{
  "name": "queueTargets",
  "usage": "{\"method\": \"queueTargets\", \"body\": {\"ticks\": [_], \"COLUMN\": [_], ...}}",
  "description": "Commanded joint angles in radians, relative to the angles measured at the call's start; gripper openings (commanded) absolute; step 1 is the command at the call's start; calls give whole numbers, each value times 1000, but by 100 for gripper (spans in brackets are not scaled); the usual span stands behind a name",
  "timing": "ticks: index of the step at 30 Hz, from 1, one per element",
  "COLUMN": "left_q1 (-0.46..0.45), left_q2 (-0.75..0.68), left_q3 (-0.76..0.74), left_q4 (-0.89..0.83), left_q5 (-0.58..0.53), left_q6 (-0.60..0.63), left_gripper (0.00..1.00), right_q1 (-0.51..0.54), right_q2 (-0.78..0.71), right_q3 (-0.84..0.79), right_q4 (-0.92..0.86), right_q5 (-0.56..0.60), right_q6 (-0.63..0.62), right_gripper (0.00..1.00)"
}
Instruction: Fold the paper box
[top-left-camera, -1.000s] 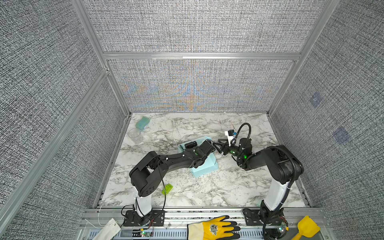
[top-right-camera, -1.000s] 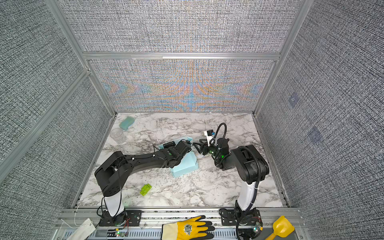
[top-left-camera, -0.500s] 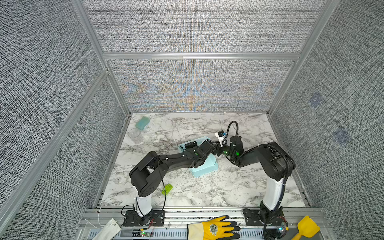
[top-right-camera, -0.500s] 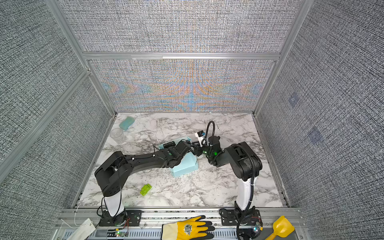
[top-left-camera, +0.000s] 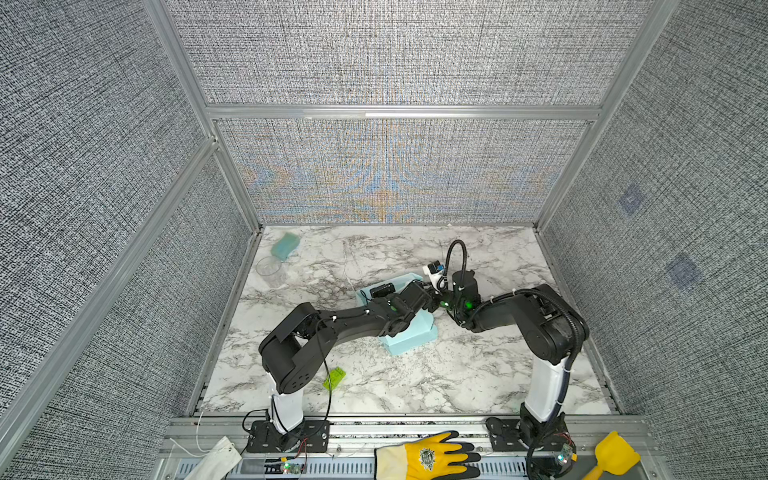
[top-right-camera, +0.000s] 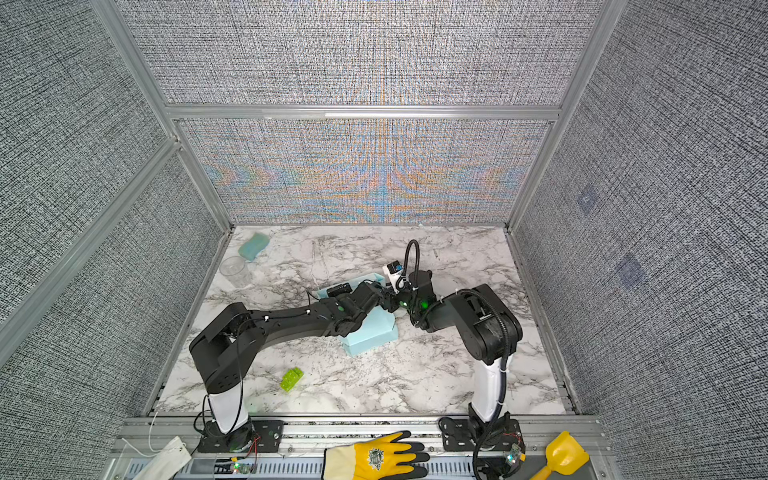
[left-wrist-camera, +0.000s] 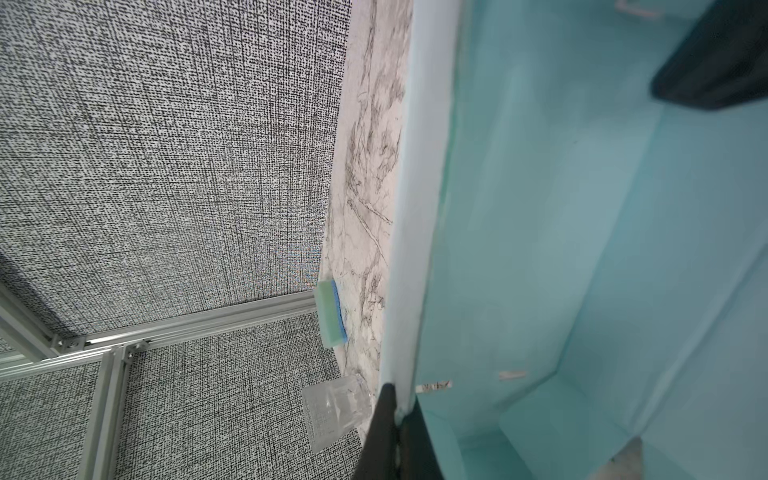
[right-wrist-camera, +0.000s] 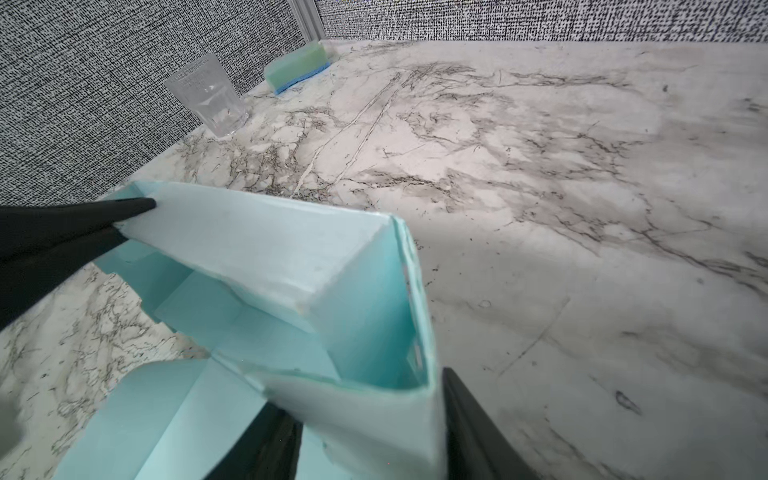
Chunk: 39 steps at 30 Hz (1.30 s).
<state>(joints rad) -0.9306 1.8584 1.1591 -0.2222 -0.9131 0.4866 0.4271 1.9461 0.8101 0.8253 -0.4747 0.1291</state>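
**Where the arms meet, the paper box stands half raised**

Where the two arms meet over the middle of the marble tabletop (top-left-camera: 415, 386), the paper box (top-left-camera: 409, 338) sits partly formed, open at the top, with several walls up. In both top views the left arm reaches across it and hides much of it.

The left jaws are pressed together on the pale top edge of one wall. In the left wrist view their dark fingers (left-wrist-camera: 384, 432) nip that edge, with the box's blue-green inside just beside them.

The right jaws stand apart astride a raised corner of the box. In the right wrist view one of their fingers (right-wrist-camera: 469, 436) lies along the outer face and the other sits inside, under a folded flap. Whether they squeeze the corner cannot be told.

Near the back left corner a clear cup (top-left-camera: 269, 266) and a green-and-blue sponge (top-left-camera: 285, 245) stand close together, well apart from the box. A lime-green brick (top-left-camera: 334, 378) lies near the left arm's base.
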Motion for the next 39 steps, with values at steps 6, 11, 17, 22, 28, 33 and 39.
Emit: {"method": "queueTargets", "body": {"ticks": [6, 11, 17, 22, 28, 33, 39], "left_q1": [-4, -4, -2, -2, -3, -4, -21], "left_q2": [1, 4, 12, 5, -19, -43, -52], "left_q3": [4, 4, 1, 7, 7, 13, 11], "left_q4": [-51, -46, -46, -43, -19, -3, -4], "left_q5": [72, 74, 71, 66, 27, -2, -32], "left_q6": [-10, -9, -9, -7, 12, 25, 33], "left_gripper": [0, 0, 0, 0, 0, 0, 0], "right_q1": [5, 3, -34, -111, -165, -183, -185], "right_q2": [-9, -68, -159, -187, -149, -112, -67], "right_q3": [12, -44, -110, -194, -259, -245, -218], "right_q4": [25, 37, -3, 125, 323, 356, 374], "right_q5": [-26, -39, -69, -122, -176, -198, -223], "right_q6": [-14, -21, -18, 100, 234, 255, 257], "right_gripper": [56, 61, 65, 65, 64, 62, 58]}}
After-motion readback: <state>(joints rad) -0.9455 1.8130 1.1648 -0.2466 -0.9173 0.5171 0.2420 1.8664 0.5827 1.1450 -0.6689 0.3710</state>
